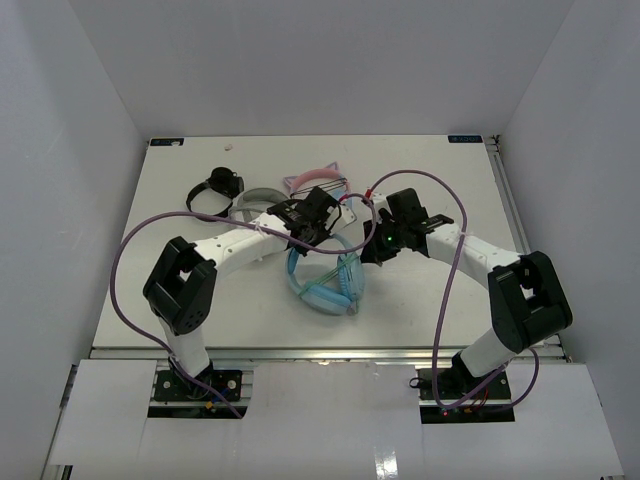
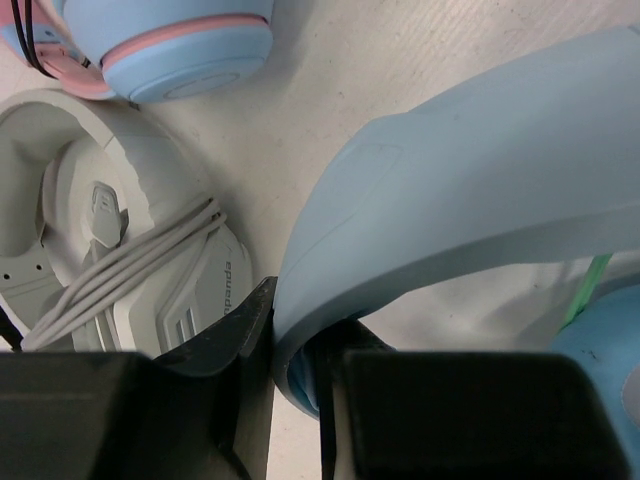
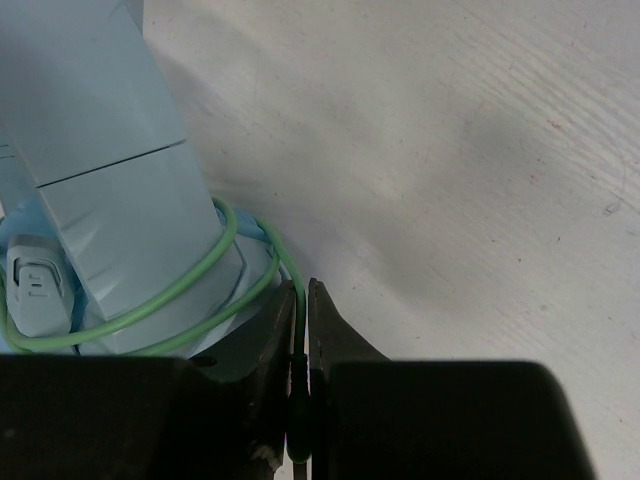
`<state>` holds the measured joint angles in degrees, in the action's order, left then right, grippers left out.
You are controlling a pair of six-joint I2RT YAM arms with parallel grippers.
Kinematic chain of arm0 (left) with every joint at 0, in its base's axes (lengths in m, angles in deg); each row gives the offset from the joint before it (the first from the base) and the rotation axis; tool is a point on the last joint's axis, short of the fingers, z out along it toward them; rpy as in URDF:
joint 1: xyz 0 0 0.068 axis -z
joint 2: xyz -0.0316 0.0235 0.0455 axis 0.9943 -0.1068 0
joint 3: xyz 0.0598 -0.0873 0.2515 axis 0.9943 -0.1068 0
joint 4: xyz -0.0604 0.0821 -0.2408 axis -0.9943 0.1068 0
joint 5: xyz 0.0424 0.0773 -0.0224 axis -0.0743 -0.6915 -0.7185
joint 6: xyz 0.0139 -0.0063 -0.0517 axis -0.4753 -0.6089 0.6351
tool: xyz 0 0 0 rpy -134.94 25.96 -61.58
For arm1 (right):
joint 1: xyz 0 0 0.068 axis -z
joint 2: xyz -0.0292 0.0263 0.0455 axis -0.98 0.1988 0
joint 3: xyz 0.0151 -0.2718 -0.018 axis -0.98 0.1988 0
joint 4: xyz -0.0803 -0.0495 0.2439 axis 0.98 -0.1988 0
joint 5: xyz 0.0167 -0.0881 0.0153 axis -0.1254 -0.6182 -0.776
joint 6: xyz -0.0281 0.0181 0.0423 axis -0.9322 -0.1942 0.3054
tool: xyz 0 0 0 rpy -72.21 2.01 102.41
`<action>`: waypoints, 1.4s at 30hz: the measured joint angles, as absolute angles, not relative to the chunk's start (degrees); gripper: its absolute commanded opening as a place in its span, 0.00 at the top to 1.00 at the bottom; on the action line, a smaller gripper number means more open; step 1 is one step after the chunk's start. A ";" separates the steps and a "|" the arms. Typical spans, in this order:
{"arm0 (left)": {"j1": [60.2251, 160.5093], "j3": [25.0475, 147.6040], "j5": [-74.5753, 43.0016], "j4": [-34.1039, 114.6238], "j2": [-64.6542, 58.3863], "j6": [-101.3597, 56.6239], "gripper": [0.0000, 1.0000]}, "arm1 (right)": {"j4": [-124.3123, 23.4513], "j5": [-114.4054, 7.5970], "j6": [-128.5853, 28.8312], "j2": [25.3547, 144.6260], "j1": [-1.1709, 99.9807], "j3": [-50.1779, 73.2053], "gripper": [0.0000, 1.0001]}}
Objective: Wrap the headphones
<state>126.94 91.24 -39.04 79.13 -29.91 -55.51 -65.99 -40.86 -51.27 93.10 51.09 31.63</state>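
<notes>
Left gripper (image 2: 295, 325) clamped on light-blue padded over-ear headphones (image 2: 480, 180); right gripper (image 3: 303, 300) pinching thin pale-green cable (image 3: 205, 265), looped round the band to its left.

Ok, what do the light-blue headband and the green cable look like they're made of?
The headband looks like hard moulded plastic, smooth and matte: even shading, crisp seam lines. The cable looks like a thin rubbery or PVC jacket, slightly glossy, curving in soft loops; which of the two, I cannot tell.
</notes>
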 measured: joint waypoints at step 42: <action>131.40 87.37 -45.53 75.23 -34.83 -48.45 0.61 | -64.42 -41.49 -48.29 96.18 51.90 33.61 0.83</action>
<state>131.40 87.37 -45.53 75.23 -34.83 -48.45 -64.42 -41.49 -48.29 96.18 51.90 33.61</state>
